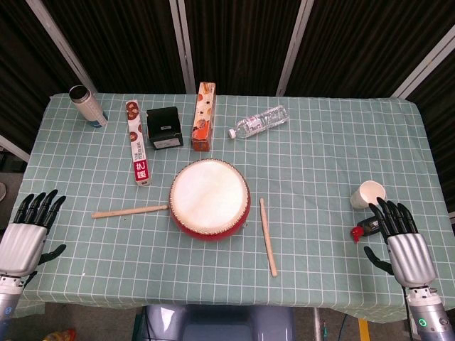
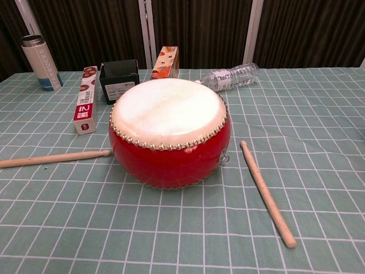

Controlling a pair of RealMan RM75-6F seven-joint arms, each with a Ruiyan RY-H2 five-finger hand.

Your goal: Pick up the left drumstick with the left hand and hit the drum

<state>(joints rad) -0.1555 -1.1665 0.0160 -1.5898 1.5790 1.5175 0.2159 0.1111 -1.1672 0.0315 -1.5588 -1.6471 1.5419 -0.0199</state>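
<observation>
A red drum (image 1: 209,198) (image 2: 170,131) with a white skin sits in the middle of the green checked table. The left drumstick (image 1: 129,211) (image 2: 54,158) lies flat just left of the drum, its tip pointing at the drum's side. A second drumstick (image 1: 268,236) (image 2: 267,192) lies to the right of the drum. My left hand (image 1: 28,233) hovers at the table's left edge, fingers spread and holding nothing, well left of the left drumstick. My right hand (image 1: 403,240) is at the right edge, fingers spread and empty. Neither hand shows in the chest view.
Along the back stand a steel flask (image 1: 87,105), a long snack box (image 1: 137,142), a black box (image 1: 164,128), an orange carton (image 1: 204,116) and a lying water bottle (image 1: 259,121). A paper cup (image 1: 367,195) and a small black bottle with a red cap (image 1: 357,231) lie near my right hand.
</observation>
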